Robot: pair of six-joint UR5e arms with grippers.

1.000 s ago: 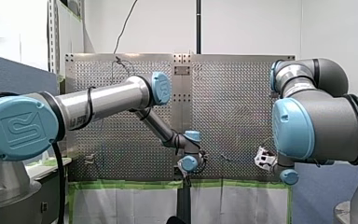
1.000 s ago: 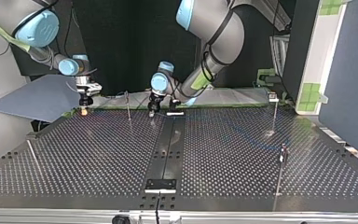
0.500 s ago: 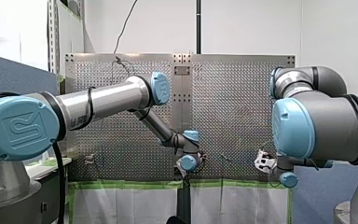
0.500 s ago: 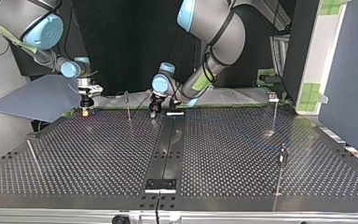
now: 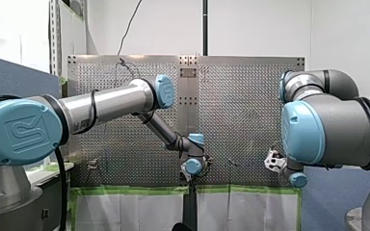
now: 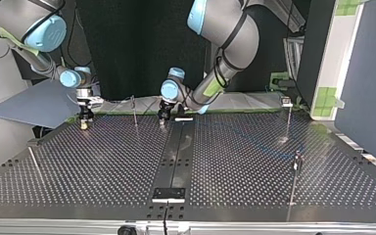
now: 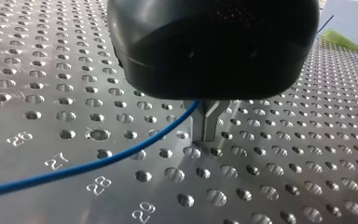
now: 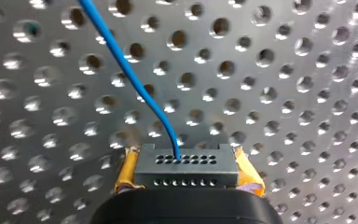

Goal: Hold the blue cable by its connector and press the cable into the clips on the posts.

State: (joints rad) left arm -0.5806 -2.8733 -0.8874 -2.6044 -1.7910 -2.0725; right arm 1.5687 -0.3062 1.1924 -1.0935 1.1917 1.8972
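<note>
Two wrist views are showing what the top view is not: my right gripper [image 8: 186, 174] is clamping its yellow pads [image 8: 128, 171] on the dark grey rectangular connector [image 8: 186, 164], the thin blue cable [image 8: 116, 52] running from it over the perforated metal table [image 8: 284, 93], while my left gripper [image 7: 207, 140] is holding its metal fingers [image 7: 200, 123] tip to tip, the cable passing just beside them. In the top view a thin metal post [image 6: 134, 112] is standing between both grippers near the table's far edge, the plate stretching wide toward the near edge.

engraved numbers [image 7: 98, 185] 26, 27, 28, 29 on the perforated table [image 7: 51, 205], beside its holes
</note>
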